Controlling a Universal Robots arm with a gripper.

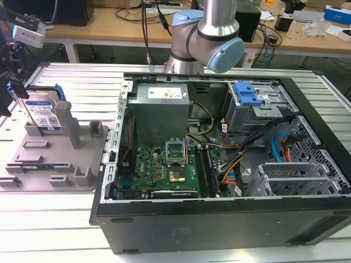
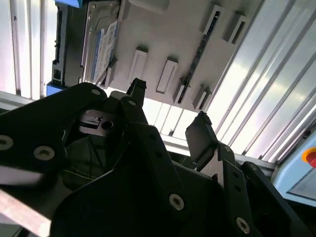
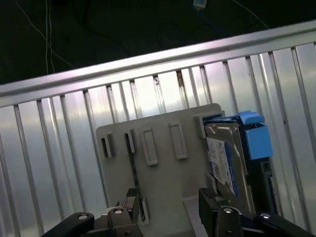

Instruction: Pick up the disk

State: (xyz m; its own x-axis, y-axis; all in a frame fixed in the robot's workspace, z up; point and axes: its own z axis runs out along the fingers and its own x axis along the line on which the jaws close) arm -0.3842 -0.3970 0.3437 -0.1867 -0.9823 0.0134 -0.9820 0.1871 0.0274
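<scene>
I am lining up the empty, spread pincer (image 3: 169,197) squarely with the flat faces of the disk (image 1: 43,112), standing on edge in the holder tray (image 1: 60,164) at the exterior view's left.

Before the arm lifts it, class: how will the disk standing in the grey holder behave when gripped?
The disk looks metal-cased, so probably stiff and heavy for its size. Standing on edge in the holder, it may tip if nudged.

No print can be read. The disk (image 1: 43,114), upright in the holder tray (image 1: 55,159), bears a white-and-blue label (image 3: 220,165) whose lines are too small to make out. The same goes for the white label (image 1: 164,94) on the power supply (image 1: 159,118), well apart from the tray.
</scene>
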